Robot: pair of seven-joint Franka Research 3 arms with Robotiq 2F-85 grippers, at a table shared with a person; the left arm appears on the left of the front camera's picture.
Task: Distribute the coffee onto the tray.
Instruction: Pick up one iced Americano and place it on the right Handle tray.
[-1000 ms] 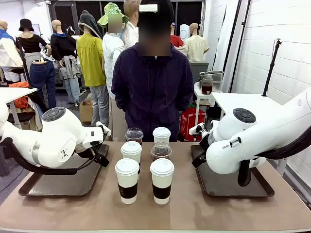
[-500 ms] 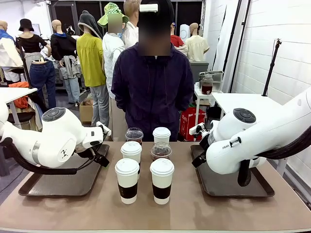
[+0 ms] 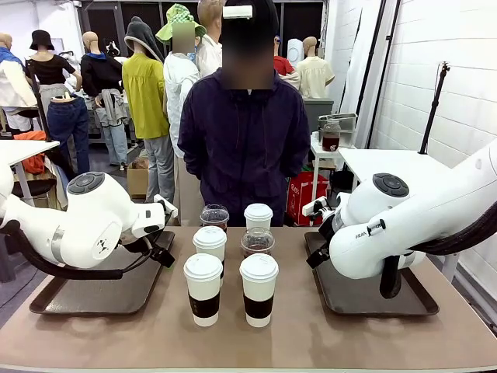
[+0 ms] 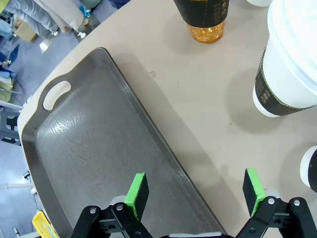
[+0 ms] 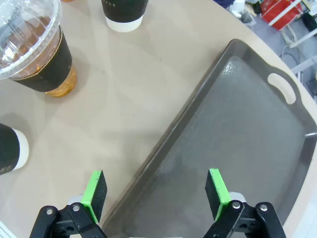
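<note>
- The coffee is seen as six cups standing close together in the middle of the tabletop [image 3: 311,342], between two trays.
- Four paper cups [image 3: 203,289] with white lids and dark sleeves are counted. Two are side by side at the front, one is behind the front left one, and one is at the back right.
- Two clear cups [image 3: 257,242] with round lids and brown drink are seen. One is at the back left, and one is in the middle row on the right.
- All six cups are set on the tabletop itself.
- The left tray [image 3: 93,294] is laid at the left, partly under the left arm [image 3: 85,225].
- The right tray [image 3: 349,299] is laid at the right, partly under the right arm [image 3: 388,225].
- The left tool [image 4: 194,193] is spread wide, and nothing is held between its green pads [image 4: 136,196]. One pad is held above the left tray and the other above the tabletop. A paper cup is seen near it.
- The right tool [image 5: 156,193] is spread wide too, and nothing is held in it. One pad is above the right tray and the other above the tabletop. A clear cup is seen near it.
- A person [image 3: 245,140] in a dark blue jacket is seen standing at the far side, behind the cups.
</note>
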